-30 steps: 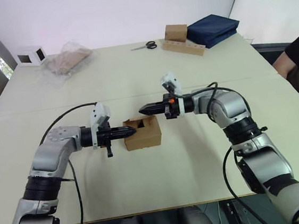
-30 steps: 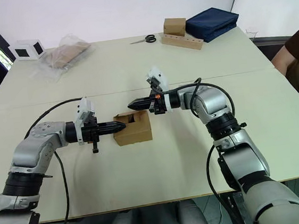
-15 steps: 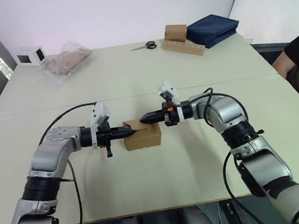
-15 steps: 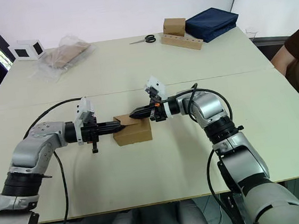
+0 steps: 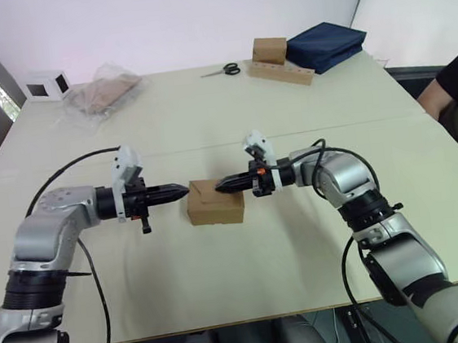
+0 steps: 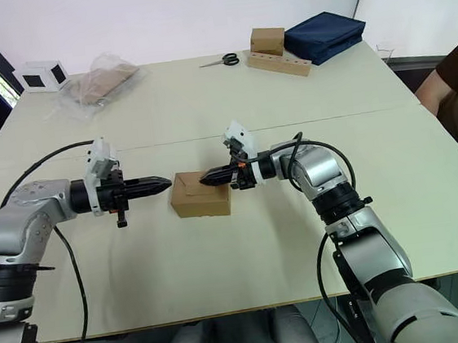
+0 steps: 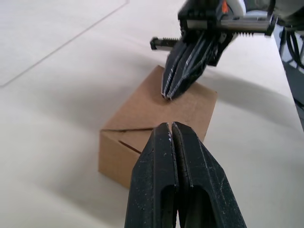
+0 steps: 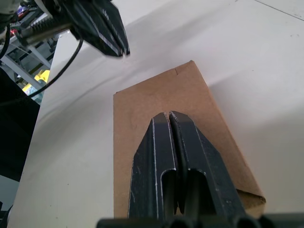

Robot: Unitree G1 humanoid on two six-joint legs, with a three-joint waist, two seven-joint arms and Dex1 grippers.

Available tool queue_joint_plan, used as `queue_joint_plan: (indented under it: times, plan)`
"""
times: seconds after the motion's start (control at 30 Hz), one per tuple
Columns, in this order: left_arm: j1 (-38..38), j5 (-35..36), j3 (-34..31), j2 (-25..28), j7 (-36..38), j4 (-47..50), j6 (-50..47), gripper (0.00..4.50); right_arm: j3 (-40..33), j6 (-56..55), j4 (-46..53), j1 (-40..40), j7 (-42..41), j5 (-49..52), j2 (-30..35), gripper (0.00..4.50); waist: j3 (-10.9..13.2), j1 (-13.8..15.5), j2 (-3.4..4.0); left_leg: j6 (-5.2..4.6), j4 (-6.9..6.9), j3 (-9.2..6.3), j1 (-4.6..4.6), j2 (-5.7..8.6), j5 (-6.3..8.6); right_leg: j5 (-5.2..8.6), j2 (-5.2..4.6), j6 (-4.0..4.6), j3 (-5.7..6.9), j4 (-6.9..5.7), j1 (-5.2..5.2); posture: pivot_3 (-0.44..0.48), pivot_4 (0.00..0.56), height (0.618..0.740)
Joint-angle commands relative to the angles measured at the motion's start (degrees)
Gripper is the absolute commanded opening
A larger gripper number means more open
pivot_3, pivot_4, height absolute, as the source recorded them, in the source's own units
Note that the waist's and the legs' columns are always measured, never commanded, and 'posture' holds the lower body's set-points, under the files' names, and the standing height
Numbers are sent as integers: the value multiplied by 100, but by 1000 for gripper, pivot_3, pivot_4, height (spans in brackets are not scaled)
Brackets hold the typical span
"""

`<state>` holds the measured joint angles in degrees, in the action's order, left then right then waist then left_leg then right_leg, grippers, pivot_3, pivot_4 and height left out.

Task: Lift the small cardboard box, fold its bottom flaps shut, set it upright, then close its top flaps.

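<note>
**Small cardboard box: handling properties and grip points**

Location. The small cardboard box [image 5: 214, 202] sits on the table [image 5: 232, 122] between my two grippers, with its top flaps lying flat and its seams visible on the side wall facing my left arm.

Gripper state. My right gripper [image 5: 220, 185] has its fingers pressed together with nothing between them; the tip rests on or just above the top flap near the box's middle. My left gripper [image 5: 183, 189] is also pinched closed and empty, and it stands just apart from the box's left side.

Handling judgement. The box is plain corrugated board and looks empty, so I expect it to be light and easy to slide under a sideways push. The walls should be fairly stiff, but the flaps hinge freely and may spring up once pressure is released. The surface is matte, so grip should be fair.

Recommended hold. I would press down on the flap centres with closed tips. To lift, I would brace opposite side walls, or pinch a wall edge rather than a loose flap.
</note>
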<state>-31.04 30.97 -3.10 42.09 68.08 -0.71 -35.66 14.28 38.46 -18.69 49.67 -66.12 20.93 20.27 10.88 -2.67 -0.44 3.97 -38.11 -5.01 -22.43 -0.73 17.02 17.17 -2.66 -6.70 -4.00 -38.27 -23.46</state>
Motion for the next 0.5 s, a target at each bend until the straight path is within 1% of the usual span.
queue_joint_plan:
  times: [0.03,0.1,0.2,0.33,0.5]
  plan:
    - [-319,-6,-100,-140,-205,-191,99,52,-71,-39,278,2,-4,16,-2,0,0,3,0,0,0,0,0,0,0,0,0,0,1,0,0,0,150,740]
    - [-483,-180,124,-400,-312,-426,261,52,-95,-32,340,7,12,28,8,0,0,13,0,0,0,1,0,1,0,0,-1,0,0,0,1,0,150,740]
    - [-633,-382,323,-638,-325,-716,447,52,-111,-16,417,10,26,42,22,0,0,1,0,1,-1,2,0,1,-1,0,-1,0,0,0,1,0,150,740]
    - [-839,-722,638,-912,-283,-1237,799,52,-149,13,587,20,69,66,68,0,0,-8,0,28,1,1,0,1,-16,0,1,0,0,0,-2,0,150,740]
    - [-1071,-964,743,-1123,-234,-1754,1110,52,-199,98,884,-18,150,125,125,0,0,-8,0,29,0,1,-1,1,-16,0,1,0,0,-1,-3,0,150,740]
